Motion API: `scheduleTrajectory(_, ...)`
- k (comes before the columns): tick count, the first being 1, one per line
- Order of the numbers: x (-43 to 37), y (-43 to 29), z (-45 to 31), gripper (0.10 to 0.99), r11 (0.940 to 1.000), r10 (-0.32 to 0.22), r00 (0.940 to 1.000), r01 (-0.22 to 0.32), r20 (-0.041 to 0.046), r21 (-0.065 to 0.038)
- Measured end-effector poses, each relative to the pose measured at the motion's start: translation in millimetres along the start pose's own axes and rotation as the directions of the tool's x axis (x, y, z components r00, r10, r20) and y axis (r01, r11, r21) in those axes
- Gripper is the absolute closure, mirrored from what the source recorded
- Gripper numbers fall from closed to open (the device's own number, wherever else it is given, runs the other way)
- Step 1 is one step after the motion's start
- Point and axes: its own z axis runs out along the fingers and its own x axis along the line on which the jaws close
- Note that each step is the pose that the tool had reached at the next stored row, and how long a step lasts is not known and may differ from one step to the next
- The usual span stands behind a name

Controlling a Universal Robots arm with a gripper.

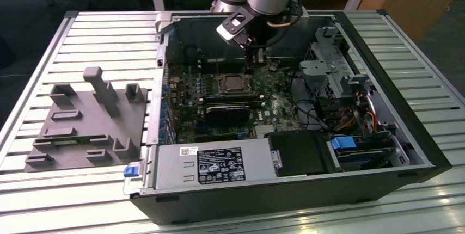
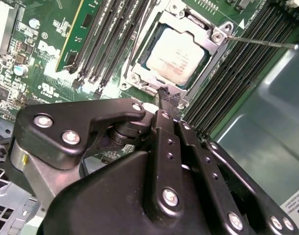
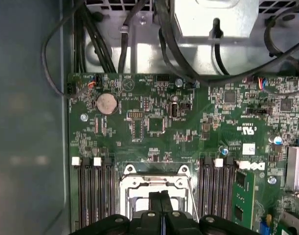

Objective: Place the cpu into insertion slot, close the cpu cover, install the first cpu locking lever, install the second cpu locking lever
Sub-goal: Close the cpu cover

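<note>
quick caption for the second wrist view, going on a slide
Closed gripper poised at the edge of the cpu cover, which lies over the seated cpu.

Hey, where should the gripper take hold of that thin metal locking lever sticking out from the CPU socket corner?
Probably near its free end: the locking lever is a thin bare rod jutting from a corner of the cpu cover over the memory slots, so the tip has room around it. Come from above, gripper straddling the rod crosswise.
</note>
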Motion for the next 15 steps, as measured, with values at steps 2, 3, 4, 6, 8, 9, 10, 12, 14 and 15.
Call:
scheduleTrajectory(2, -0.1, -4.0, 1.1, 0.984, 0.9999, 0.0, 1.0, 0.0, -0.0003, -0.014)
scheduleTrajectory(3, -0.1, -5.9, 1.8, 0.984, 0.9998, -0.001, 1.0, 0.0, -0.0006, -0.021)
scheduleTrajectory(4, -0.2, -7.5, 2.4, 0.984, 0.9996, -0.001, 1.0, 0.001, -0.001, -0.03)
scheduleTrajectory(6, -0.2, -10.7, 3.7, 0.984, 0.999, -0.001, 1.0, 0.001, -0.0013, -0.046)
scheduleTrajectory(8, -0.2, -14.2, 4.9, 0.984, 0.9982, -0.002, 1.0, 0.002, -0.0015, -0.061)
scheduleTrajectory(9, -0.3, -16.0, 5.5, 0.984, 0.9977, -0.002, 1.0, 0.002, -0.0017, -0.067)
scheduleTrajectory(10, -0.3, -18.2, 6.1, 0.984, 0.9973, -0.002, 1.0, 0.002, -0.002, -0.074)
scheduleTrajectory(12, -0.3, -22.3, 7.0, 0.984, 0.9965, -0.003, 1.0, 0.003, -0.0027, -0.083)
scheduleTrajectory(14, -0.4, -27.6, 7.7, 0.984, 0.996, -0.003, 1.0, 0.003, -0.0029, -0.09)
scheduleTrajectory(15, -0.4, -30.2, 8.1, 0.984, 0.9957, -0.003, 1.0, 0.003, -0.003, -0.092)
